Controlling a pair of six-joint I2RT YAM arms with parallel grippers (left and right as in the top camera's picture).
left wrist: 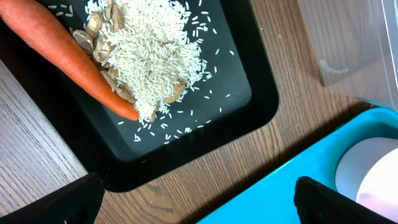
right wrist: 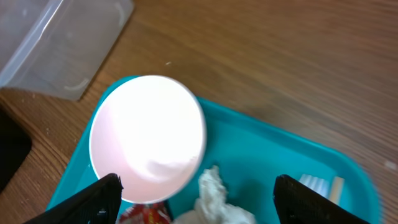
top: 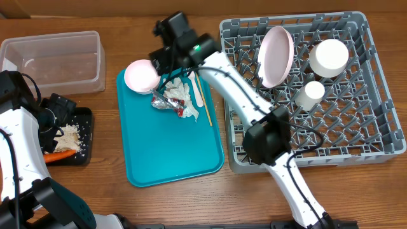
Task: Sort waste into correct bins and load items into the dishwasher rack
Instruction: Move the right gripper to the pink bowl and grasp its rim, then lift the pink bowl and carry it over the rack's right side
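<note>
My right gripper [top: 170,76] [right wrist: 198,183] is open and empty, hovering over the crumpled white napkins [top: 177,94] [right wrist: 214,199] and the red-and-silver wrapper [top: 184,109] [right wrist: 146,214] on the teal tray. A small pinkish bowl [top: 141,75] [right wrist: 148,137] sits just left of it. The fork [top: 198,89] and the wooden stick [top: 205,105] lie to its right. My left gripper [top: 56,109] [left wrist: 199,186] is open and empty above the back part of the black tray [top: 86,117] [left wrist: 242,106], which holds rice scraps [left wrist: 155,56] and the carrot [top: 60,154] [left wrist: 68,53]. The rack [top: 356,137] holds the plate [top: 275,56], a bowl [top: 329,57] and the cup [top: 313,92].
The clear tub [top: 51,57] [left wrist: 354,50] stands at the back left, beside the teal tray [top: 172,149] [left wrist: 292,186]. My right arm reaches from the rack's front corner across to the tray.
</note>
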